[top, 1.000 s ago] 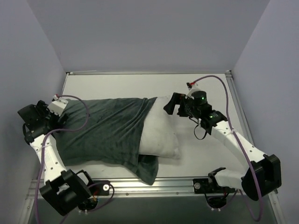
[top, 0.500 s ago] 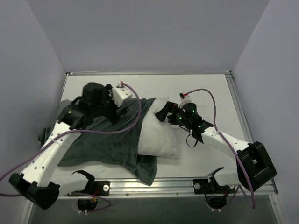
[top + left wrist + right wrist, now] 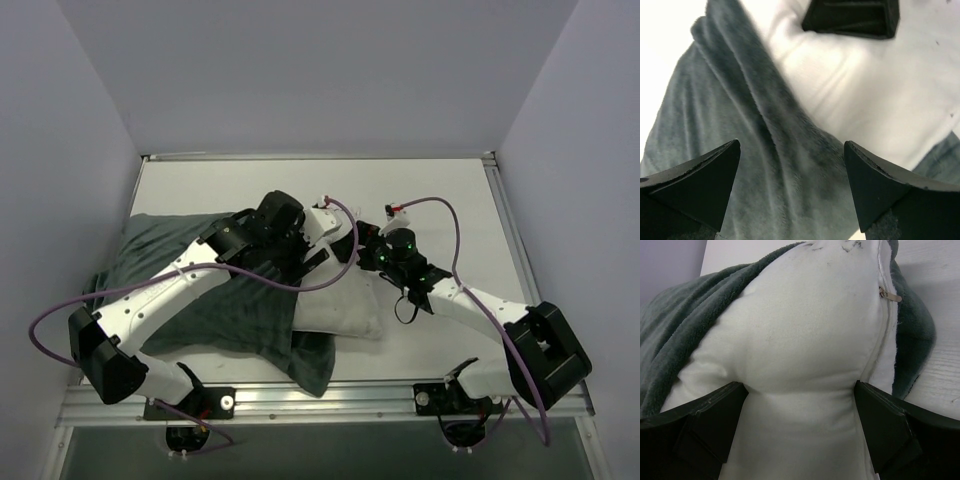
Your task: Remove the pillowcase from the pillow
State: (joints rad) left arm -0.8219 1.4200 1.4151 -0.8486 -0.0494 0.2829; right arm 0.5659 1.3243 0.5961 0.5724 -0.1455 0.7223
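Note:
The dark grey pillowcase covers the left part of the white pillow, whose right end lies bare. My left gripper reaches across the cloth and hangs open over the pillowcase's fuzzy edge, where it meets the pillow. The left gripper has only cloth showing beneath its gap. My right gripper is at the pillow's far end. In the right wrist view the right gripper stands open with the pillow bulging between its fingers. Grey pillowcase wraps the pillow's left side.
The white table has grey walls on three sides and a metal rail along the near edge. A flap of pillowcase hangs toward that rail. A zipper pull shows on the pillow's seam. Purple cables loop from both arms.
My left arm swung from the table's left edge across the pillowcase to its open edge beside the pillow. The right gripper moved left onto the pillow's end.

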